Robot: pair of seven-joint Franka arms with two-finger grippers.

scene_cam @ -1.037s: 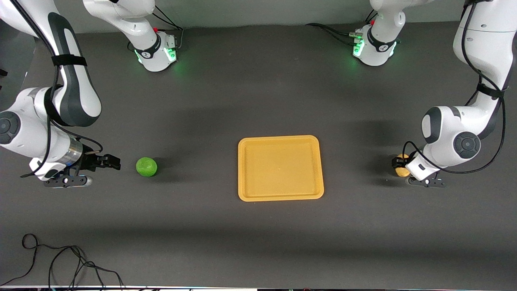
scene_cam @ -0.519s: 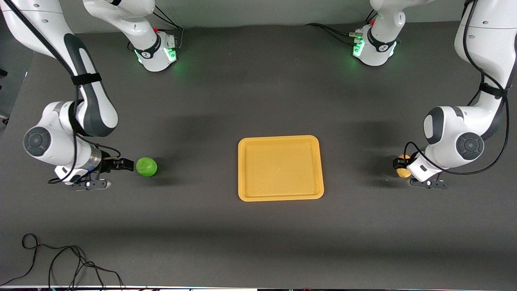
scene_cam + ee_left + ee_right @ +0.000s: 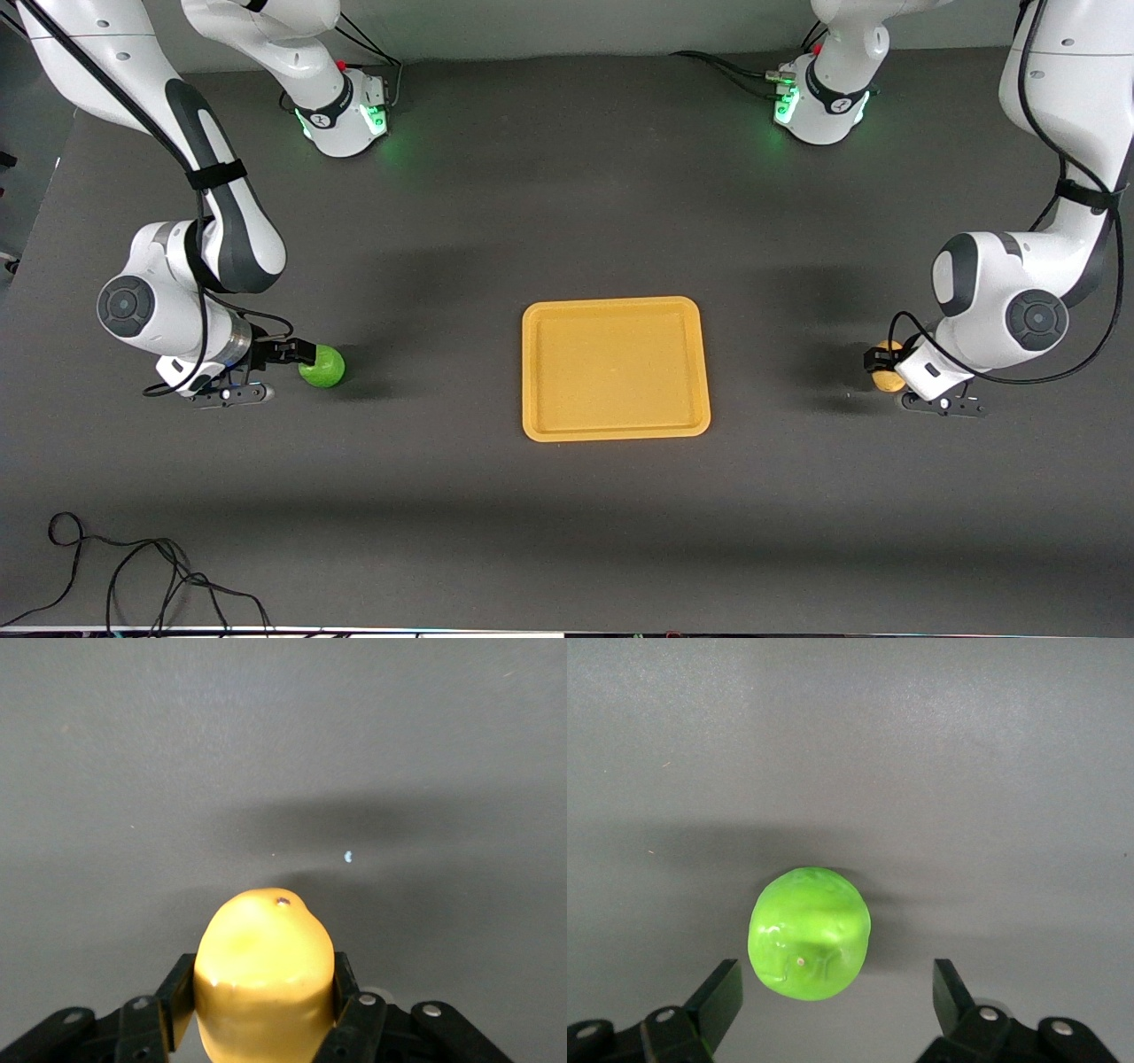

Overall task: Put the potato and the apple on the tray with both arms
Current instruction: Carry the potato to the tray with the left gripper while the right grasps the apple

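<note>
The orange-yellow tray lies at the table's middle. The green apple lies on the table toward the right arm's end; it also shows in the right wrist view. My right gripper is open well above the apple, its jaws wide, touching nothing. The yellow-tan potato is toward the left arm's end, held above the table; it shows at the bottom middle of the left wrist view. My left gripper is shut on the potato, a finger pressed against each side.
A black cable coils on the table near the front camera at the right arm's end. Dark bare table lies between each fruit and the tray. The arms' green-lit bases stand farthest from the front camera.
My right arm has come down toward the apple, its open gripper still above it. My left gripper has stayed shut on the potato, barely shifting.
</note>
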